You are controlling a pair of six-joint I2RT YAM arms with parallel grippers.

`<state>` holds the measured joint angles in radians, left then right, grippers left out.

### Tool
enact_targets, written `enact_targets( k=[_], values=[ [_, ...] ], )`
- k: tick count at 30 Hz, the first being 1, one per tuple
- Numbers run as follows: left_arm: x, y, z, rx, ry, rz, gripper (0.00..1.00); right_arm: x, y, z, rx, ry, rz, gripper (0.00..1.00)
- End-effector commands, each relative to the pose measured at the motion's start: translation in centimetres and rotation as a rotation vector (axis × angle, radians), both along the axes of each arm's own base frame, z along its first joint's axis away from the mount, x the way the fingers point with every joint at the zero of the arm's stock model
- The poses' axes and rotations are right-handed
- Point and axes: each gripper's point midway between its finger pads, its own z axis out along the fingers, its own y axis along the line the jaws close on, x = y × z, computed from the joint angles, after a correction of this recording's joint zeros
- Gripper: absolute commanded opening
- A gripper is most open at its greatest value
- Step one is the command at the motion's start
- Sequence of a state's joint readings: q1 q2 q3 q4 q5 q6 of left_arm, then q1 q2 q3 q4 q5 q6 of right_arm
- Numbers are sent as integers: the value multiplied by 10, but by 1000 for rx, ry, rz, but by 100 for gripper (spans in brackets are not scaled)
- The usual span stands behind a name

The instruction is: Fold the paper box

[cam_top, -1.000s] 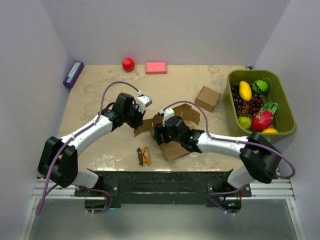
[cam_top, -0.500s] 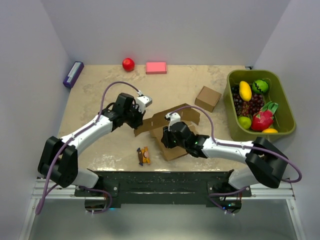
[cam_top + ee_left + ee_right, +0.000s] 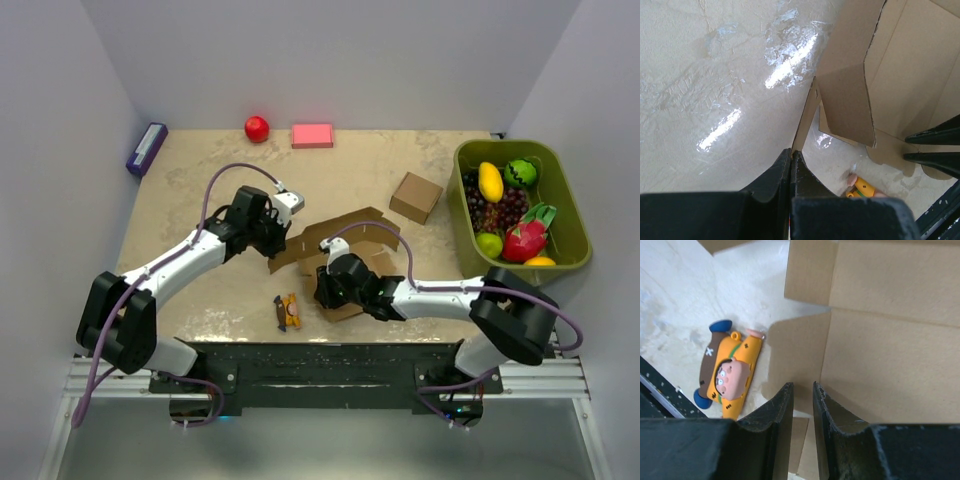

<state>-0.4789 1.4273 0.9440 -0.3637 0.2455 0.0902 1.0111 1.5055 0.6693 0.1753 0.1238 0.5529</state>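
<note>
**Top external view.** The paper box (image 3: 365, 245) lies as a partly raised brown cut-out at mid-table (image 3: 200, 200), between the two arms. The left gripper (image 3: 283, 232) meets its left flap; the right gripper (image 3: 325, 290) sits at its near edge. A toy figure (image 3: 288, 312) lies just beside the near-left corner. Only this view shows the small cardboard cube (image 3: 415, 197) and the green fruit basket (image 3: 455, 215) to the right.

**Left wrist view.** The left gripper (image 3: 791, 162) has its fingers together, clamped on the thin edge of an upright flap of the paper box (image 3: 905, 65).

**Right wrist view.** The right gripper (image 3: 803, 400) keeps a narrow gap above a panel of the paper box (image 3: 890, 355). It cannot be told whether it pinches cardboard. The toy figure (image 3: 727, 375) is seen face up.
</note>
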Motion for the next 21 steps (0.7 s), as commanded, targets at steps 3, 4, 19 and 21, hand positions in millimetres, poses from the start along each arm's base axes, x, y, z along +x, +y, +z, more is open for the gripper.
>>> enact_targets(
  k=[3,4,19,21],
  values=[
    [-5,2,-9,17,26,-5,0,1,19,4,8,4,14,28],
    [-5,3,-9,17,26,-5,0,4,22,-1,-18,8,7,28],
    [-8,-1,-5,-4,27,-18,0,6,-7,-55,-391,52,-125,27],
    [-8,-1,-3,-6,23,-18,0,4,-3,-50,-368,64,-122,29]
  ],
)
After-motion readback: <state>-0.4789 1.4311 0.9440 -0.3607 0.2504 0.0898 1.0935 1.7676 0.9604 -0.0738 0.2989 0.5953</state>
